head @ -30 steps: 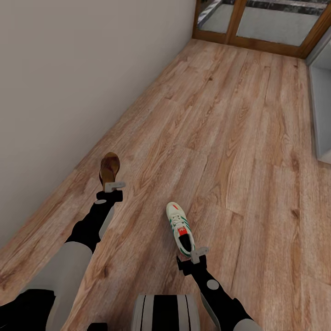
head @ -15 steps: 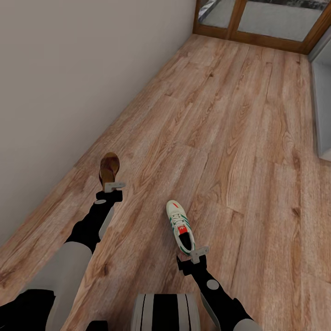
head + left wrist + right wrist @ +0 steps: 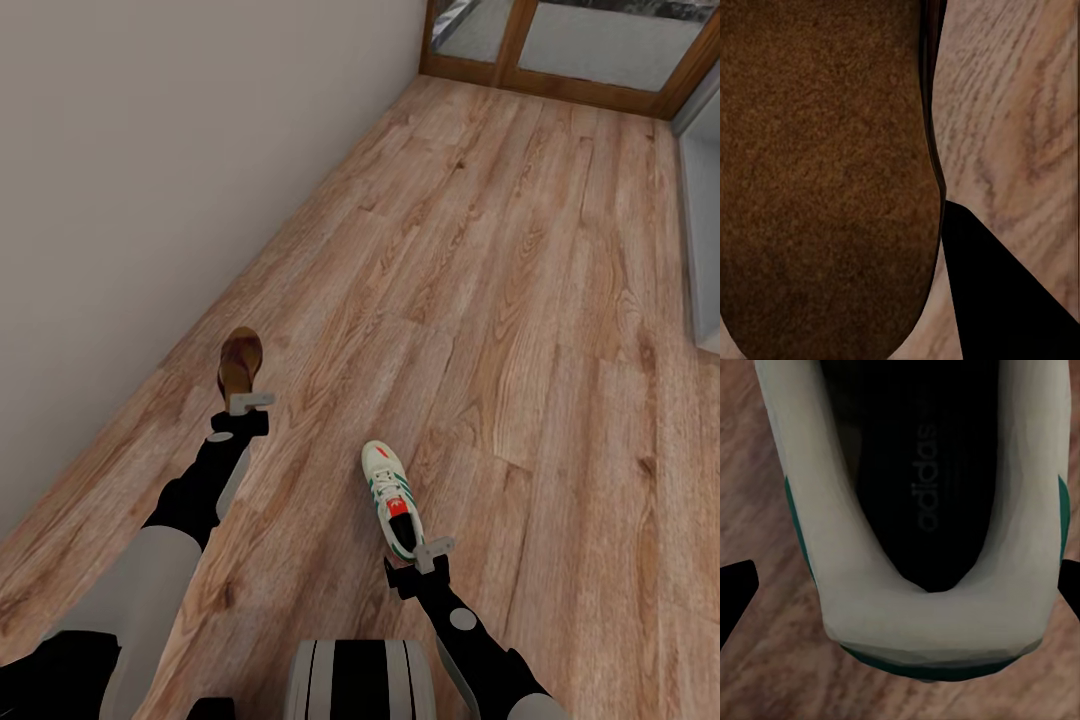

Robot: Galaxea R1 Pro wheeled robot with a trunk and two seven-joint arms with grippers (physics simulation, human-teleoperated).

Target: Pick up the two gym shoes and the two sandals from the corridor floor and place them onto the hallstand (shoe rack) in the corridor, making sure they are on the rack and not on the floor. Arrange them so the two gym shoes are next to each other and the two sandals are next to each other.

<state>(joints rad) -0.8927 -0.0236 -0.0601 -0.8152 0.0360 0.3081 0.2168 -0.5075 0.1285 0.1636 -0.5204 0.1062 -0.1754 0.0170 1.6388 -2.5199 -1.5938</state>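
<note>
Your left gripper [image 3: 248, 402] pinches the heel of a brown sandal [image 3: 239, 361], carried near the wall over the wood floor [image 3: 520, 300]. Your right gripper [image 3: 432, 552] pinches the heel of a white sneaker [image 3: 391, 496]. You're mid-carry; next, swing toward the grey rack [image 3: 703, 240] at the far right. Since the earlier frames, only the view has crept forward.

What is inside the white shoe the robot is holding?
Looking into the gym shoe from the right wrist view, there is a dark insole with "adidas" printed on it, and nothing lying on it. The front part toward the toe is too dark and covered by the shoe's upper to see.
</note>
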